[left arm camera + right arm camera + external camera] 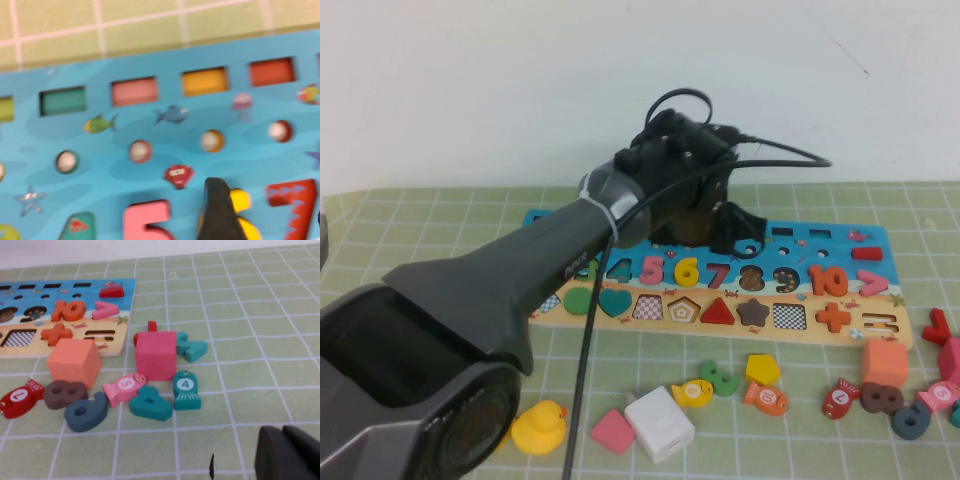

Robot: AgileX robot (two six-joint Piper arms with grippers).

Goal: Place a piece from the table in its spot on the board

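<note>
The left tool hovers over the blue board, fingers spread wide and holding nothing; the yellow 6 sits in its slot directly beneath it. The right tool hangs beside scattered pieces, jaws pressed together. A green gridded mat covers the worktop, backed by a white wall.

The left gripper hangs over the board, just behind the yellow 6 seated between 5 and 7.
</note>
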